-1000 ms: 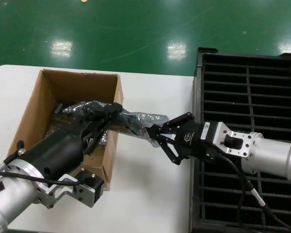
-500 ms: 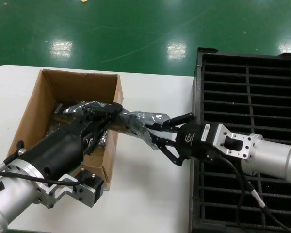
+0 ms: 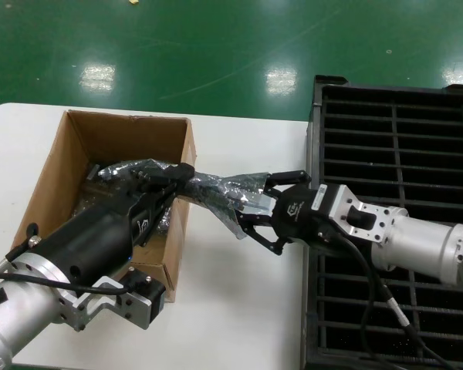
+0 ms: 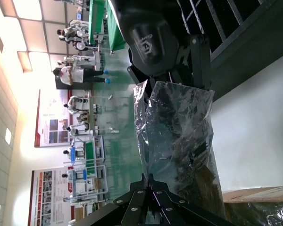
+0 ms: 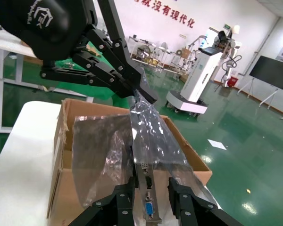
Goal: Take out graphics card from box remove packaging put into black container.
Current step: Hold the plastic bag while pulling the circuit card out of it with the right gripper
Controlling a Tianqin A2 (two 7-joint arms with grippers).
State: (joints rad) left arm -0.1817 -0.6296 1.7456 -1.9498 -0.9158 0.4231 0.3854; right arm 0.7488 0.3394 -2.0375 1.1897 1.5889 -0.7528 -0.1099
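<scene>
The crinkly silvery bag (image 3: 214, 193) hangs in the air between the brown cardboard box (image 3: 100, 137) and the black container (image 3: 401, 139). My left gripper (image 3: 181, 176) is shut on the bag's middle above the box's right wall, and its closed tips show in the left wrist view (image 4: 148, 181). My right gripper (image 3: 248, 216) is open at the bag's right end. In the right wrist view its fingers (image 5: 124, 200) straddle the graphics card's silver bracket (image 5: 148, 190) with the blue port (image 5: 149, 210), which sticks out of the bag (image 5: 104, 146).
More silvery bags lie inside the box (image 3: 100, 189). Box and container rest on a white table (image 3: 239, 308) with green floor beyond. The container's ribbed slots (image 3: 432, 185) lie under my right arm.
My right gripper has moved left onto the bag's end and opened its fingers around the card's bracket. The bag is no more taut. My left gripper has held still.
</scene>
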